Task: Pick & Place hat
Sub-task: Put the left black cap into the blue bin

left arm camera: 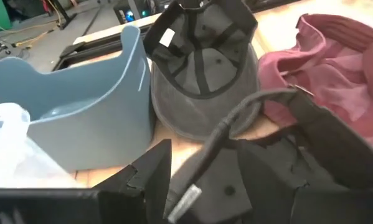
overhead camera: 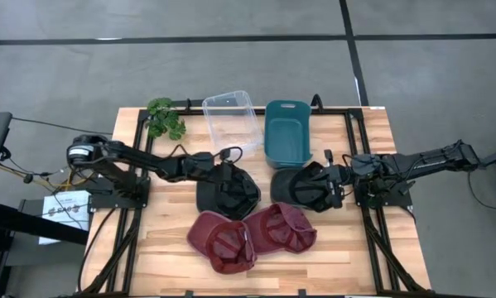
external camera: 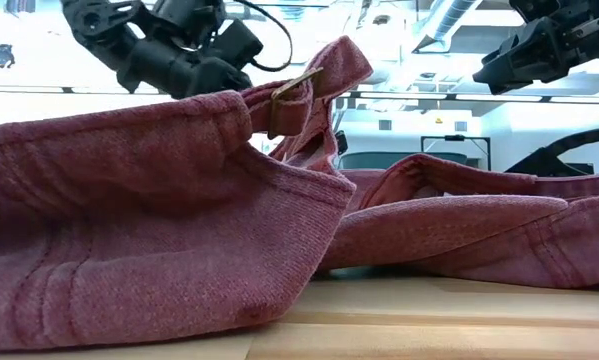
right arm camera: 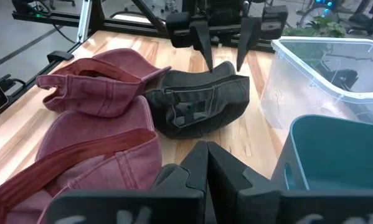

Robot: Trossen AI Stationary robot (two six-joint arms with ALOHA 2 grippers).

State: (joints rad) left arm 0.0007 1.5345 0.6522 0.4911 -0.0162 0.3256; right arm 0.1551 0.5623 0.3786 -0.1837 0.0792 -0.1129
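Overhead view of a wooden counter (overhead camera: 347, 248). Four caps lie mid-frame: a black cap (overhead camera: 228, 192) left of centre, a second black cap (overhead camera: 301, 185) right of centre, and two maroon caps (overhead camera: 252, 234) below them. The left gripper (overhead camera: 217, 161) hovers over the left black cap, jaws spread and empty. The right gripper (overhead camera: 340, 178) sits beside the second black cap, jaws closed together. A teal bin (overhead camera: 286, 130) and clear bin (overhead camera: 232, 119) stand above.

Two black caps (overhead camera: 228, 192), two maroon (overhead camera: 223, 242)
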